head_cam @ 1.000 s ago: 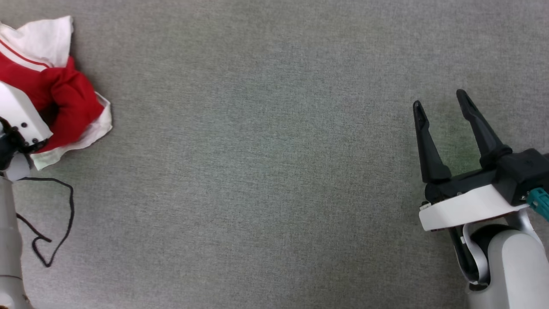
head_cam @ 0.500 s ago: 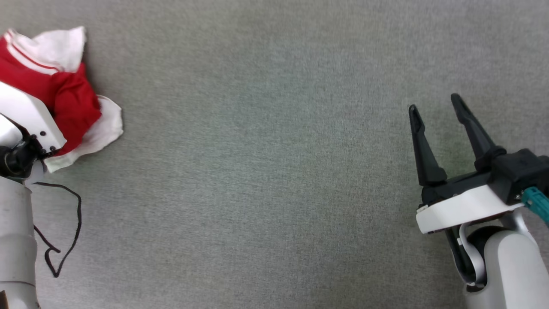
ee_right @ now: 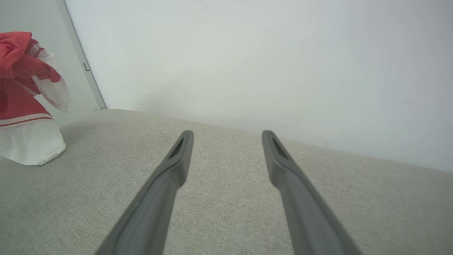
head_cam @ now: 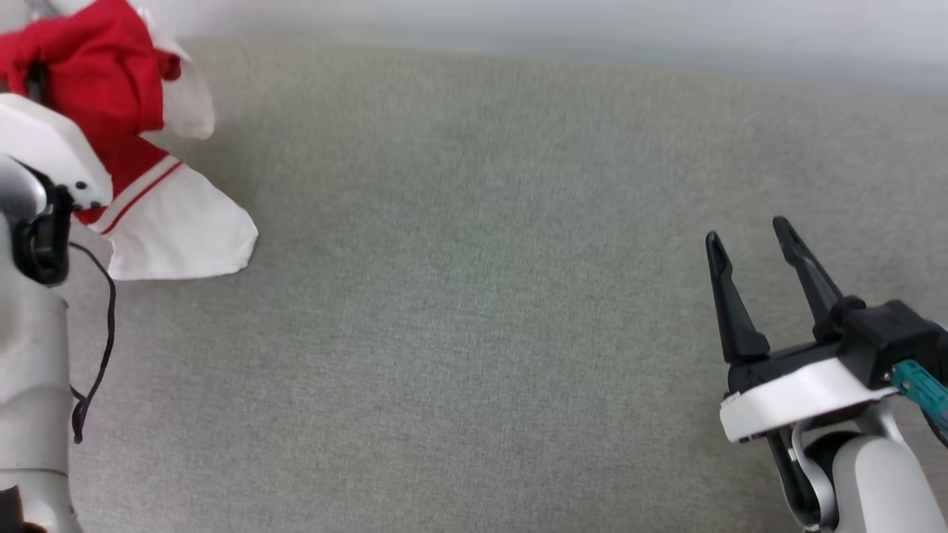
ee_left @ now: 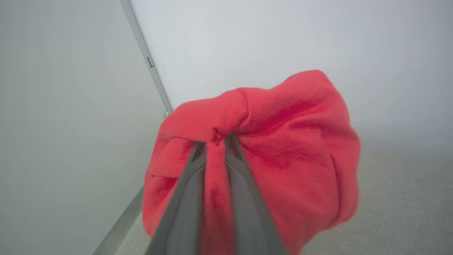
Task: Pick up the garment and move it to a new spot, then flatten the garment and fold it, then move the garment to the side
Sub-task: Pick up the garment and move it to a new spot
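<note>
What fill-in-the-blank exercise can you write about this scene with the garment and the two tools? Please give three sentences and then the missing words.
1. The left tool is shut on a fold of the ____ cloth of the garment.
2. The right tool stands ____ and holds nothing.
3. Below its striped trim, the garment's lowest cloth is ____.
Missing words: red; open; white.

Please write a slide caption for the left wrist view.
Left gripper shut on a fold of the red garment, a pale wall behind.
</note>
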Tool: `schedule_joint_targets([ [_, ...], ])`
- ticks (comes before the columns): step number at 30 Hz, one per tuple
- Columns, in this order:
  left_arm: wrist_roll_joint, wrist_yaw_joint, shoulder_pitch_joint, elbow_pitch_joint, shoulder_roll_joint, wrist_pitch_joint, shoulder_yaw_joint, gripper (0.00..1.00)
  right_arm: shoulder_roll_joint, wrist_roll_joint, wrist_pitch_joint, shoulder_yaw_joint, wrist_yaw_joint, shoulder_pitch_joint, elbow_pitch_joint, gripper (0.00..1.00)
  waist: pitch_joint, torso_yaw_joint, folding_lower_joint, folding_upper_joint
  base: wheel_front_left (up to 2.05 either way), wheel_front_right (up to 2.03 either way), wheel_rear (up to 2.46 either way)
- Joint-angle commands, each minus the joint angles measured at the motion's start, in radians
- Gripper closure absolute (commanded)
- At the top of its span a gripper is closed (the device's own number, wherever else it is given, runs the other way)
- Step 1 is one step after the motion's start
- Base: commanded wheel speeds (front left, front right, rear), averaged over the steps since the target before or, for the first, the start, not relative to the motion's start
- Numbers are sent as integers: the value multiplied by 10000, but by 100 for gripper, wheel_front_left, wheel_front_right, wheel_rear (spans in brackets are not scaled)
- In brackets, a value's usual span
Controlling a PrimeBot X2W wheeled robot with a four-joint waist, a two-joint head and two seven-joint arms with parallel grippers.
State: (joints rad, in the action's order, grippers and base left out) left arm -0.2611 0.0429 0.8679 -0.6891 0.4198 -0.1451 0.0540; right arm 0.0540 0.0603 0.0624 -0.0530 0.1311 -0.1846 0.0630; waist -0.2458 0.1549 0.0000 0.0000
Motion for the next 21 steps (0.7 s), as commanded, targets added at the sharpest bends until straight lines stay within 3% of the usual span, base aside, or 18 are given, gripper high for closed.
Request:
schedule_joint_targets([
  [1,122,24,155,113,-119,410,-141,100,-41,46,47,92,-7,214,8,0,597,-158,0,0,0,0,0],
  [7,342,34,-65,590,-770,1480,-707,100,-47,330,-60,370,-7,765,86,0,1421,-745,0,0,0,0,0],
  [13,328,-5,-591,1181,-1538,1748,-1183,100,-45,293,-188,657,-7,1113,226,0,1855,-1333,0,0,0,0,0],
  [21,32,300,-1722,2363,-2804,1769,-2073,100,-44,354,-493,890,-7,1498,471,0,2188,-2532,0,0,0,0,0],
])
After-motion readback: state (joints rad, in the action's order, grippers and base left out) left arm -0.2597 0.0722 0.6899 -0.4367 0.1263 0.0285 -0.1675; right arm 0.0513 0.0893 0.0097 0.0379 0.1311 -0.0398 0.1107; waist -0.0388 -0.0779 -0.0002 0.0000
